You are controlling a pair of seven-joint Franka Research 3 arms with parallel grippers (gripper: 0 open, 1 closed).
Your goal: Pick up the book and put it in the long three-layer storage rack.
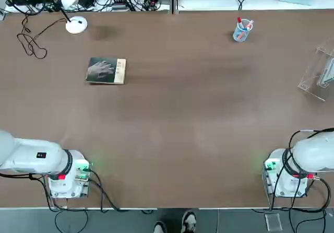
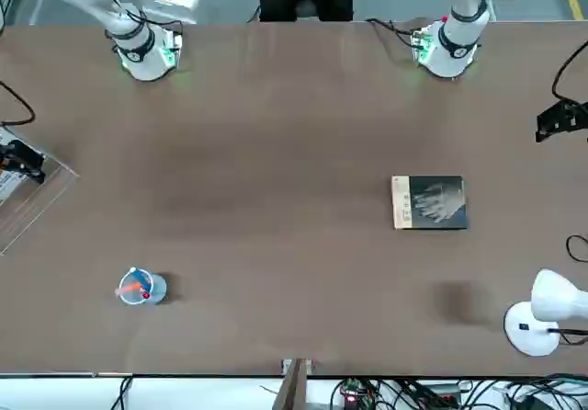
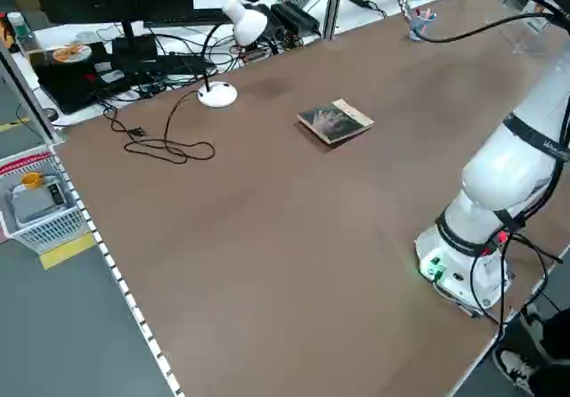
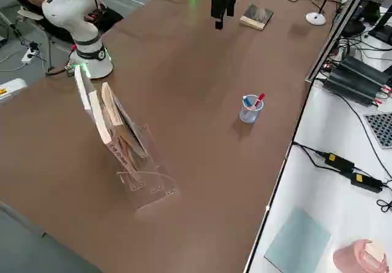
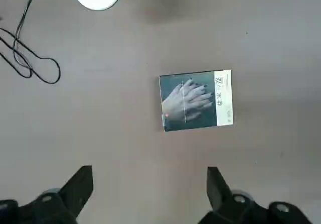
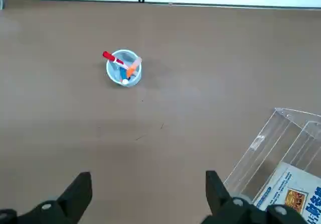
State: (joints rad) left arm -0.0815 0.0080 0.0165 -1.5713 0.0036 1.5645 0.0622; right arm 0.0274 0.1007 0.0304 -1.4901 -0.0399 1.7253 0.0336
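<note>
Left wrist view shows the left gripper [image 5: 149, 194] wide open, empty, above the book [image 5: 195, 101]; right gripper [image 6: 148, 196] likewise. Thin and flat, the book could slip from the fingers; the rack [image 1: 318, 76] sits well apart

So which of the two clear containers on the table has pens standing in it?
The small round pen cup near the table's far edge, holding a red and an orange pen. The other, the slanted storage rack at the robot's right edge, holds flat printed items instead.
</note>
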